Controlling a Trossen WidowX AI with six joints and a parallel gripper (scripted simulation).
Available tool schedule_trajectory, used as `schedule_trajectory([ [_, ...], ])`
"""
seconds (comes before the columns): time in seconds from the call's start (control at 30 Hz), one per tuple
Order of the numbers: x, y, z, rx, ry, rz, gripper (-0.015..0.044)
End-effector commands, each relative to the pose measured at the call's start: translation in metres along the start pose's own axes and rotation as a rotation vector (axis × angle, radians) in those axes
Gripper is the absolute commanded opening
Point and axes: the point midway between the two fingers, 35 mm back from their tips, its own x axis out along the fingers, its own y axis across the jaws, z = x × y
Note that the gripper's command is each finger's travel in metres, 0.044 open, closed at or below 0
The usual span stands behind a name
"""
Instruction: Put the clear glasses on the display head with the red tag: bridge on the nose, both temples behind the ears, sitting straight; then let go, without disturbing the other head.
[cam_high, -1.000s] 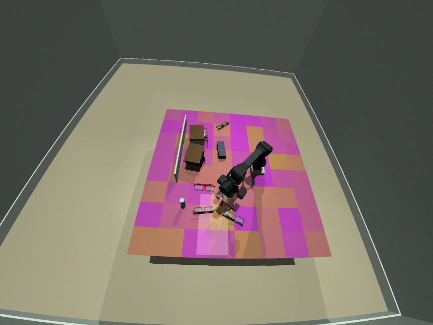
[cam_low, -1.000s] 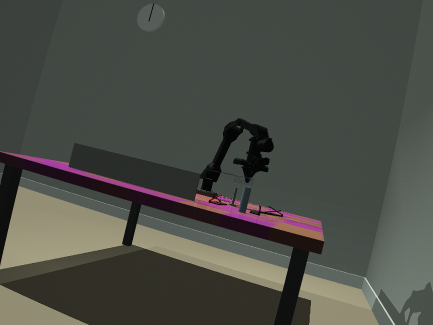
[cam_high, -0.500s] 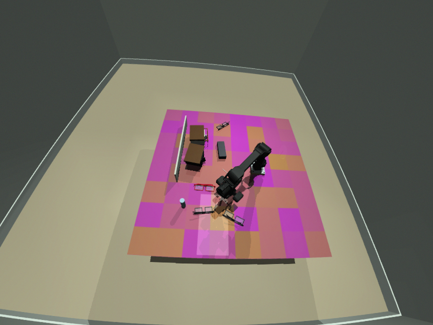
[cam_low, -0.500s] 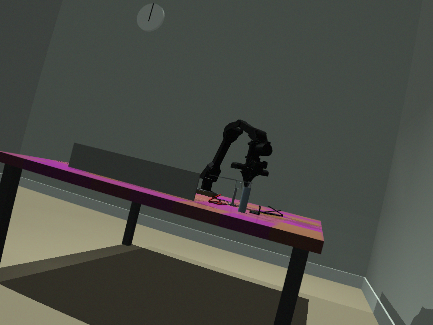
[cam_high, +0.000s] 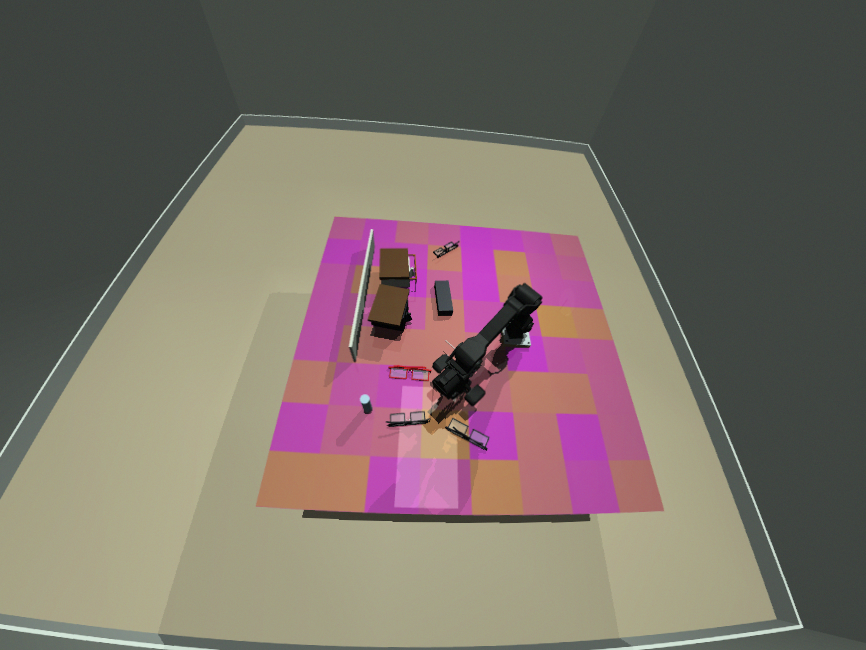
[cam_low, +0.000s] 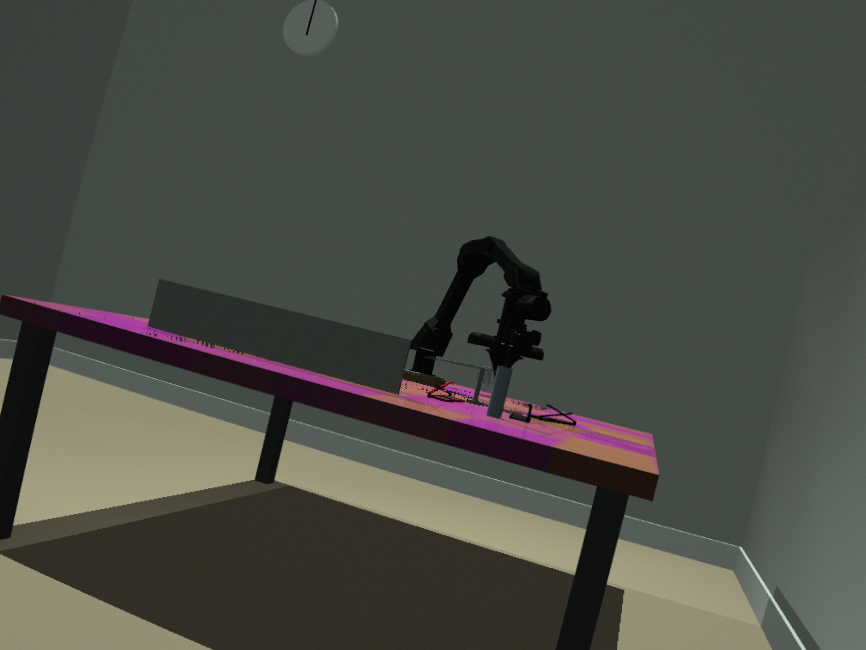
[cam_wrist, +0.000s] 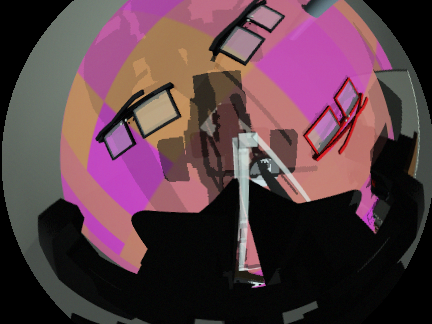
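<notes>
Leftward on the patchwork surface (cam_high: 559, 486) (cam_low: 335, 395) (cam_wrist: 280, 90), a thin, flat-faced panel (cam_high: 361, 297) (cam_low: 279, 337) stands behind two blocky, brown-topped heads (cam_high: 393, 263) (cam_high: 389, 305). Nearer are a smooth, pale-topped cylinder (cam_high: 365, 400) (cam_low: 499, 391) (cam_wrist: 320, 6) and slim red glasses (cam_high: 409, 372) (cam_low: 443, 395) (cam_wrist: 323, 131); right of them, the matte black arm's (cam_high: 489, 330) (cam_low: 451, 297) jaws are closed on the thin-framed, transparent clear glasses (cam_high: 435, 407) (cam_low: 458, 363) (cam_wrist: 243, 205), held above the surface, well apart from the heads.
</notes>
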Motion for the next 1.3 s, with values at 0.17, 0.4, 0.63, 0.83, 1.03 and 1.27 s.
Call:
schedule_trajectory([
  [0.17,0.002,0.006,-0.006,0.004,0.006,-0.003,0.0000],
  [0.4,0.002,0.008,-0.008,0.004,0.006,-0.002,0.0000],
  [0.63,0.002,0.012,-0.012,0.004,0.006,-0.002,0.0000],
  [0.83,0.002,0.015,-0.014,0.004,0.007,-0.002,0.0000],
  [1.03,0.002,0.018,-0.018,0.004,0.007,-0.001,0.0000],
  [1.27,0.002,0.020,-0.021,0.004,0.007,-0.001,0.0000],
])
